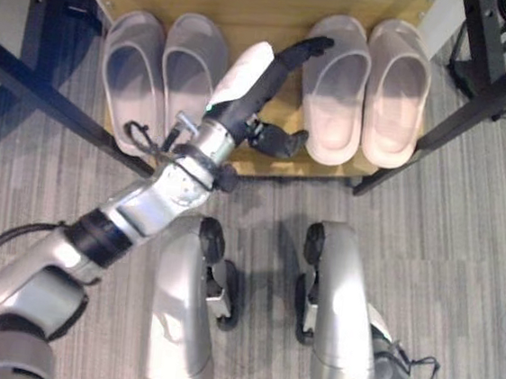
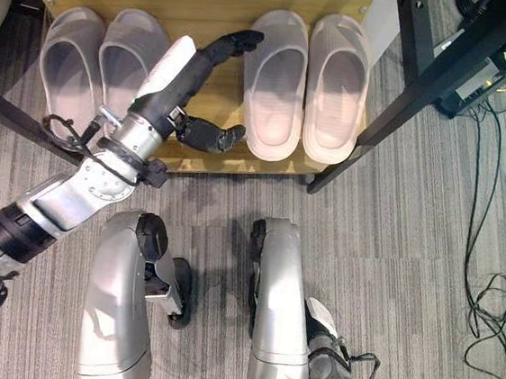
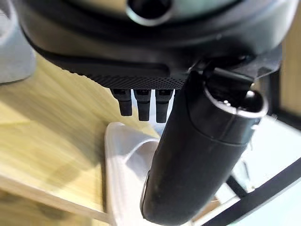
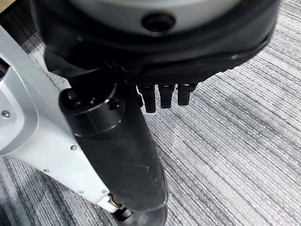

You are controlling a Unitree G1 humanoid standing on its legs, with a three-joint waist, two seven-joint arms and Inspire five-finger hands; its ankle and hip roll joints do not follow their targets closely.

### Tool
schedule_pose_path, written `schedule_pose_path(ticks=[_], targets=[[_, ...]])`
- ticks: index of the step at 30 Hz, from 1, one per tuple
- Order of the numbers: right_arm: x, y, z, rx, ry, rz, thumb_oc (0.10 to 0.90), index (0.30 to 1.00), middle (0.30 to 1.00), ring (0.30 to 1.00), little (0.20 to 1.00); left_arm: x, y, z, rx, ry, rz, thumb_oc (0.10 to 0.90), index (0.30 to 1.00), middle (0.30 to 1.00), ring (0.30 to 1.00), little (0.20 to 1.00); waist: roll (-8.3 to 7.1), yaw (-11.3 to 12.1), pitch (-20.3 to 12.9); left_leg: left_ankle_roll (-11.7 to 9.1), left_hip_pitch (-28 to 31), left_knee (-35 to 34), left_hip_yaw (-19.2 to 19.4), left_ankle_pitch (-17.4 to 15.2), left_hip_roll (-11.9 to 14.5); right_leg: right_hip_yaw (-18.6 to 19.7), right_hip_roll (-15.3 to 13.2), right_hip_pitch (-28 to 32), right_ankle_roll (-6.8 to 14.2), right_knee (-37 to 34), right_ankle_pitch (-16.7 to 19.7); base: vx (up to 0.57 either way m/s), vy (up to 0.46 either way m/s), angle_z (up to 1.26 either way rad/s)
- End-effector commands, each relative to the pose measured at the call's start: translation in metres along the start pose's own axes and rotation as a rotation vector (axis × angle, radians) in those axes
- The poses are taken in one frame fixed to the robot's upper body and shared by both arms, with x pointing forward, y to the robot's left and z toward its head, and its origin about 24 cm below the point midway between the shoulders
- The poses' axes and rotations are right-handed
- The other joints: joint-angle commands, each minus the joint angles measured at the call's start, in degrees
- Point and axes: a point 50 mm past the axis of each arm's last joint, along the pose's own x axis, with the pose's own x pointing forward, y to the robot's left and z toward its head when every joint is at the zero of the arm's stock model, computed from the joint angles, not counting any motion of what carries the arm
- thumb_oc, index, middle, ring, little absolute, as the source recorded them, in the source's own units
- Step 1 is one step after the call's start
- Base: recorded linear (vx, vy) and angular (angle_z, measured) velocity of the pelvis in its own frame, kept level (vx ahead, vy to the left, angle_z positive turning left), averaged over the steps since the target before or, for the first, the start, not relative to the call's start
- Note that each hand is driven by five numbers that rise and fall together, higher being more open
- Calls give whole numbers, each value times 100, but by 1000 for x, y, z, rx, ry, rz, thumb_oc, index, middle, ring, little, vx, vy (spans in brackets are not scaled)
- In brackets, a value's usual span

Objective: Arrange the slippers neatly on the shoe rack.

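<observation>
Shelf of light wood, the shoe rack's board within a black metal frame, lies on grey striped carpet; its far edge is cut off by the picture. Two grey foam slippers sit side by side at the left, toes far. Two pale pink foam slippers sit side by side at the right, touching each other. Left hand reaches over the board between the pairs, fingers straight and released, fingertips at the near pink slipper's toe edge; actual contact cannot be told. Thumb points right toward that slipper's heel. Right hand hangs over carpet, fingers relaxed, holding nothing.
</observation>
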Motion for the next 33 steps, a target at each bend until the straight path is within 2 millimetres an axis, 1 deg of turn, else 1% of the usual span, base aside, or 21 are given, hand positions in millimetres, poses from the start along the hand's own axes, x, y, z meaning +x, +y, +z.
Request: schedule_pose_path(ticks=[1,2,6,7,9,11,12,14,17,19,20,21,23,24,25,26,29,30,31,32,33], targets=[[-3,-2,-5,-30,4,-14,800,900,900,900,900,1,27,91,-198,-446,-58,800,900,900,900,900,51,87,-174,2,338,198,-1028,-704,-330,521,24,-258,-396,-491,531,0,0,0],[-2,-1,-8,-39,28,-5,800,900,900,900,900,-1,26,97,-243,-466,-77,800,900,900,900,900,59,95,-174,-3,338,201,-1033,-720,-317,517,26,-258,-405,-482,528,0,0,0],[-3,-3,-9,-43,25,-9,800,900,900,900,900,-6,32,99,-331,-487,-41,800,900,900,900,900,89,116,-174,-33,338,156,-1070,-711,-330,473,43,-258,-400,-511,538,0,0,0],[-2,-6,-6,-26,8,-28,800,900,900,900,900,-18,36,100,-385,-501,-46,800,900,900,900,900,90,154,-174,-49,338,119,-1069,-709,-330,462,59,-258,-419,-531,537,0,0,0],[4,-18,2,-3,-15,-75,800,900,900,900,900,-29,38,98,-430,-502,-63,800,900,900,900,900,121,175,-174,-61,338,15,-1062,-671,-320,427,71,-258,-424,-612,595,26,57,0],[12,-42,10,32,-40,-157,800,900,900,900,900,-39,33,92,-520,-485,-132,800,900,900,900,900,104,277,-174,-79,338,-320,-1008,-572,-252,325,35,-258,-427,-961,775,-62,82,3],[16,-57,14,49,-48,-202,800,900,900,900,900,-45,29,87,-585,-458,-194,800,900,900,900,900,68,358,-175,-63,340,-827,-962,-415,-188,245,17,-258,-385,-1464,1016,-179,47,3],[17,-61,12,38,-47,-211,800,900,900,900,900,-52,25,80,-646,-431,-250,800,900,900,900,900,-49,457,-278,-78,340,-1296,-912,-201,-150,167,2,-257,-405,-1951,1234,-194,12,-3],[14,-56,4,33,-25,-198,800,900,900,900,900,-62,14,67,-703,-360,-309,800,900,900,900,900,-90,525,-659,-82,346,-2011,-972,188,-116,-15,-68,-159,-405,-2672,1466,-156,-8,0],[13,-52,0,26,-10,-184,800,900,900,900,900,-70,-4,53,-782,-272,-394,800,900,900,900,900,-62,546,-970,-60,362,-2631,-1003,564,-29,-217,-181,-54,-368,-3369,1699,-197,11,15],[13,-52,0,26,-10,-184,800,900,900,900,900,-70,-4,53,-782,-272,-394,800,900,900,900,900,-59,546,-978,-60,362,-2645,-1005,575,-29,-222,-181,-50,-369,-3386,1710,-168,9,31],[13,-51,0,24,-7,-179,800,900,900,900,900,-74,-10,46,-801,-228,-410,800,900,900,900,900,-87,560,-1052,-70,509,-2916,-996,662,28,-312,-228,143,-399,-3704,1789,-87,9,26],[13,-45,-1,23,-1,-162,800,900,900,900,900,-82,-24,32,-846,-142,-441,800,900,900,900,900,-74,563,-1161,-64,709,-3268,-984,767,49,-363,-225,322,-360,-4055,1916,-120,34,11],[13,-38,0,22,1,-141,800,900,900,900,900,-92,-42,21,-896,-48,-502,800,900,900,900,900,-65,528,-1257,-116,925,-3631,-986,910,101,-418,-275,550,-256,-4462,2089,-101,36,-2],[13,-38,0,22,1,-141,800,900,900,900,900,-92,-42,21,-896,-48,-503,800,900,900,900,900,-64,530,-1252,-116,944,-3651,-985,920,101,-421,-274,570,-256,-4482,2099,-115,49,-1],[13,-35,1,27,8,-122,800,900,900,900,900,-107,-56,4,-921,61,-507,800,900,900,900,900,-59,501,-1333,-138,1229,-3967,-930,1017,137,-450,-279,817,-236,-4824,2191,-59,27,0],[13,-23,6,41,0,-73,800,900,900,900,900,-129,-61,-16,-790,196,-456,800,900,900,900,900,-40,481,-1421,-176,1858,-4657,-836,1200,172,-504,-336,1387,-177,-5462,2316,-19,12,0],[12,-17,2,42,24,-47,800,900,900,900,900,-150,-72,-25,-869,295,-452,800,900,900,900,900,-42,457,-1487,-222,2321,-5116,-747,1336,201,-540,-373,1791,-99,-5927,2432,-23,21,5],[12,-17,2,41,24,-46,800,900,900,900,900,-150,-71,-26,-870,296,-451,800,900,900,900,900,-46,449,-1473,-223,2357,-5144,-744,1348,201,-541,-372,1826,-99,-5953,2443,5,11,3],[7,-8,-7,48,60,-12,800,900,900,900,900,-168,-83,-37,-944,396,-461,800,900,900,900,900,-46,438,-1527,-278,2888,-5755,-643,1497,187,-576,-438,2338,-26,-6523,2569,23,-16,8],[4,-4,-13,39,84,7,800,900,900,900,900,-176,-85,-41,-935,431,-478,800,900,900,900,900,-53,414,-1517,-318,3235,-6133,-589,1627,138,-585,-456,2647,13,-6856,2651,60,-4,17]])
